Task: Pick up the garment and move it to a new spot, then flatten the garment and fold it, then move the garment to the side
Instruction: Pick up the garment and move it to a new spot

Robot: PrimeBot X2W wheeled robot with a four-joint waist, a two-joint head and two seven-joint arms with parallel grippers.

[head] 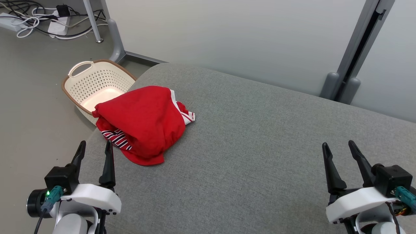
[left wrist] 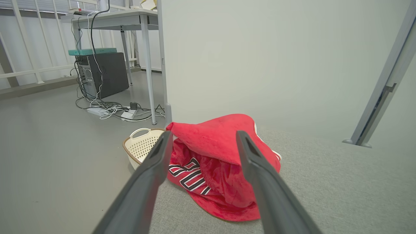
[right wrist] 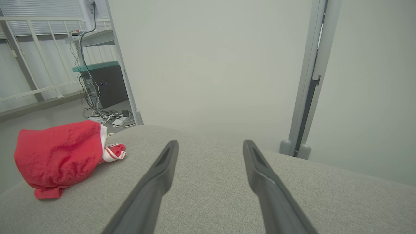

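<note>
**At the left edge of the grey cushion: a heap that could slide off**

At the far left corner of the grey cushion (head: 260,146), the red garment (head: 143,123) sits in a crumpled mound. Its left side seems to lap over the edge, with the perforated basket (head: 97,83) on the floor just beyond. The left gripper (head: 96,144) is near the heap and pointed at it, jaws spread and holding nothing. The right gripper (head: 338,144) is well apart, near the right edge, with its jaws also spread and empty.

The main risk is a shove instead of a grasp. If the left fingers meet the mound side-on, they could nudge it over the edge into the basket or onto the floor. The folds are bunched, so a pinch may catch only one loose layer and leave the rest dragging. It could also catch several layers at once, which would make flattening harder. Reaching too low could dig the fingertips into the soft cushion.
</note>
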